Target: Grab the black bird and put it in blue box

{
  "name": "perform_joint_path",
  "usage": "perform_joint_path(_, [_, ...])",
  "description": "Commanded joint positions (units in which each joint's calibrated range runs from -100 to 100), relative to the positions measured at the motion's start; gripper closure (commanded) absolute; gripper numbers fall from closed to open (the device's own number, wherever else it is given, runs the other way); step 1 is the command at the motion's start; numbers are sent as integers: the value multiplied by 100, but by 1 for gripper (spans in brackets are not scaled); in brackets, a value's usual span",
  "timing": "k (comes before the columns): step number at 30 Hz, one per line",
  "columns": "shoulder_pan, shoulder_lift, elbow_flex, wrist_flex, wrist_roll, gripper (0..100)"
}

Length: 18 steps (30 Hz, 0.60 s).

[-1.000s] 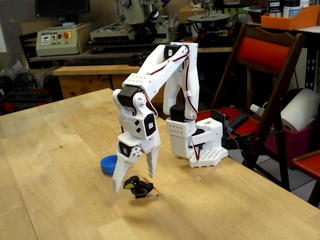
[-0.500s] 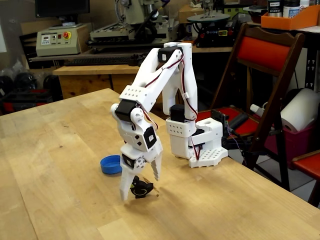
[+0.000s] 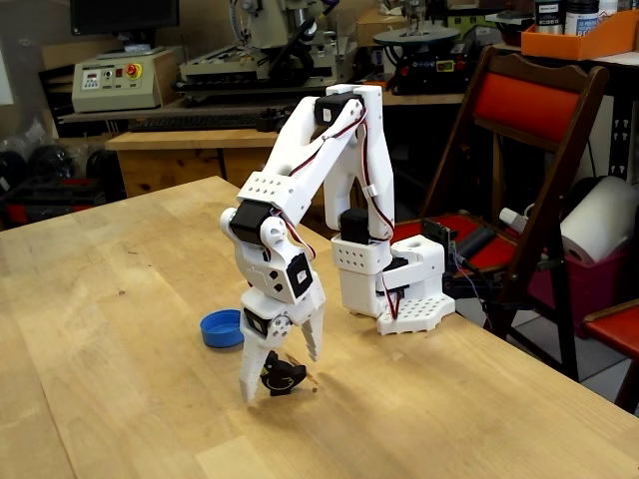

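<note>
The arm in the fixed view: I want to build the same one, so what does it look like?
White printed plastic links with black servo blocks at the joints. Thin red and dark wires run along the upper links. Several panels have rows of small holes. The gripper has two long, tapered white fingers. The base is white too.

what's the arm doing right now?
The white arm is bent down over the wooden table, with its gripper lowered around the black bird. The fingers sit either side of the bird, which is on or just above the tabletop; whether they have closed on it can't be told from this view. The blue box, a shallow round cap, lies empty on the table just left of the gripper in the fixed view, so the bird isn't in it yet.
</note>
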Motion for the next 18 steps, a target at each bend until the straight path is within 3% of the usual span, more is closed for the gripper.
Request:
perform_joint_path(1, [61, -54, -106, 33, -10, 59])
perform_joint_path(18, [61, -54, -106, 1, -10, 59])
